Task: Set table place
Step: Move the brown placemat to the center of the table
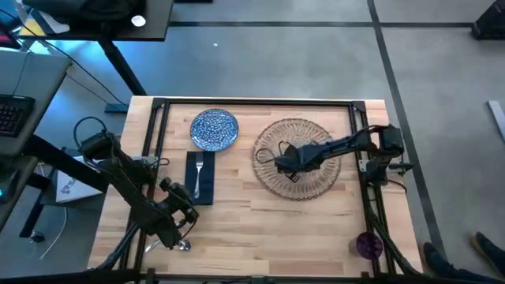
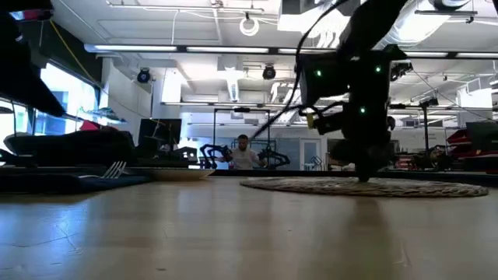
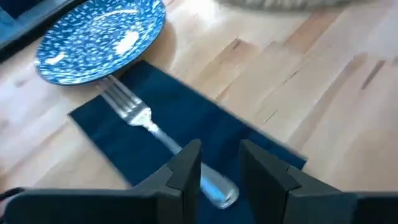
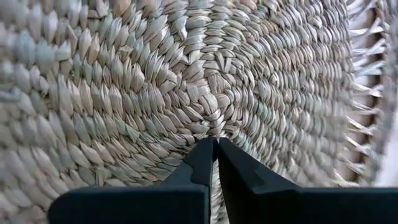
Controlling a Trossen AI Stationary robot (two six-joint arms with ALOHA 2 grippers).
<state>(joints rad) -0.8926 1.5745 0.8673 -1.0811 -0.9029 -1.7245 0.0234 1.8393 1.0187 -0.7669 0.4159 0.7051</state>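
Right claw (image 1: 278, 162) is pinched shut, pressing the placemat (image 1: 316, 185) centre, probably to slide it. Left claw (image 3: 219, 171) hangs slightly open over the fork (image 3: 134, 112) on the napkin (image 3: 186, 118), holding nothing.

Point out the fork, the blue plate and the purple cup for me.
fork (image 3: 140, 117), left wrist view, neck just below the tines.
blue plate (image 1: 215, 128), high view, centre of the plate.
purple cup (image 1: 368, 245), high view, its top opening.
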